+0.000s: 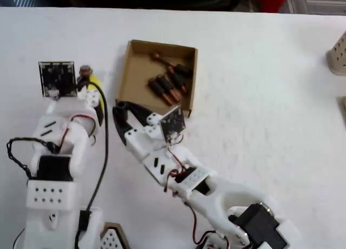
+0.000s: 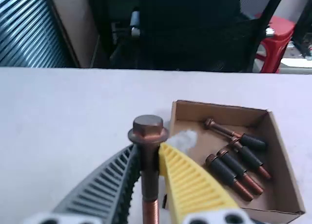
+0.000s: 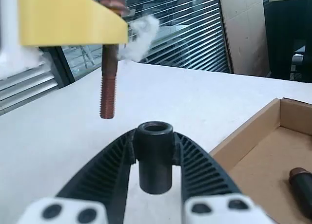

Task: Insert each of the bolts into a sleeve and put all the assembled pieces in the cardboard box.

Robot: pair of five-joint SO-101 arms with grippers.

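While a copper-coloured bolt is pinched head-up between the grey and yellow ribbed fingers of the left gripper, a black sleeve is clamped between the two black ribbed fingers of the right gripper. Both sets of jaws are closed on their parts; neither is spread.

Sleeve is held upright, open bore facing up. Bolt shank is gripped just under the head, threaded end hanging down. In the right wrist view the bolt is seen apart from the sleeve, off to one side of the bore, not lined up over it. Bolt is not yet inserted.

From the high view, the left gripper is located left of the cardboard box, over the white table. The right gripper is parked just beside the box's near-left corner, tips pointed toward the left arm.

Four assembled pieces are laid inside the box. Three are lined up side by side at a slant, touching or nearly so; the fourth is laid apart, nearer the far wall. On each, a bolt head is seen at one end of a black sleeve; copper threaded ends are seen sticking out of the three.

A white fluffy wad is stuck at the tip of the yellow finger.
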